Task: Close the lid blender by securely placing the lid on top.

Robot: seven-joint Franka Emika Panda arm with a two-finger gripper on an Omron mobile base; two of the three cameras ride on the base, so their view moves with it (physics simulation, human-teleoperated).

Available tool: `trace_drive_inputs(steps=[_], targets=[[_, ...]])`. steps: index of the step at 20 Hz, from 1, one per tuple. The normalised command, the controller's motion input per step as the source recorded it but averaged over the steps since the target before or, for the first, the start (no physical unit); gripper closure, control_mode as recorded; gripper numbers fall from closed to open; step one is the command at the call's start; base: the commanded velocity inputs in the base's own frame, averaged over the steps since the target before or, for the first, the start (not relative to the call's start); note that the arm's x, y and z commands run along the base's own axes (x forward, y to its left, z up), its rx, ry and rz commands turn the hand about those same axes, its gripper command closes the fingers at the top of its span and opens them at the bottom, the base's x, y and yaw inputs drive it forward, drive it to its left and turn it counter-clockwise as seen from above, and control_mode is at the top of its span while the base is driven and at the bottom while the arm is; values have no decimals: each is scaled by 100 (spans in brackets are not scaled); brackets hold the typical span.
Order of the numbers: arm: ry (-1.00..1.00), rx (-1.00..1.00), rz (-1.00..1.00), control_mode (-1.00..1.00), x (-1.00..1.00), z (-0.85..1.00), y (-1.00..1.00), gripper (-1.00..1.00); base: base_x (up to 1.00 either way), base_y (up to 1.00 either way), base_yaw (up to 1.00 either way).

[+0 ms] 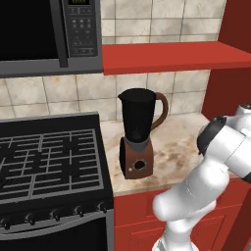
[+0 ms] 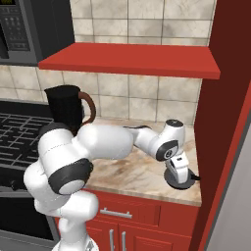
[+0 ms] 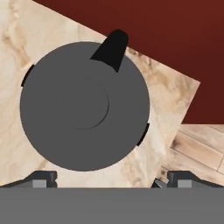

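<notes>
Lid (image 3: 85, 106) flat on marble counter (image 2: 142, 171) — red cabinet wall (image 2: 220, 122) beside

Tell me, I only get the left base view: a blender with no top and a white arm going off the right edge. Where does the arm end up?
Observer: At the counter's right end, where the gripper points down over the lid.
Operator: Is it holding the lid?
Observer: No. In the hand view the fingertips stand wide apart, the lid lying flat beyond them.
Operator: Anything beside it?
Observer: A dark red wall, close on the right.
</notes>
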Motion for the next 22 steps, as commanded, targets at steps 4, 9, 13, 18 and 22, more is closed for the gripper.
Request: trace_drive_inputs(steps=[4, 9, 13, 18, 22], targets=[[1, 0, 0, -100, 26, -34, -36, -100, 0, 0, 0], [0, 0, 0, -100, 34, -20, -13, -100, 0, 0, 0], [0, 0, 0, -100, 22, -12, -2, -100, 0, 0, 0], [0, 0, 0, -100, 4, -34, 12, -100, 0, 0, 0], [0, 0, 0, -100, 0, -65, 39, -100, 0, 0, 0]])
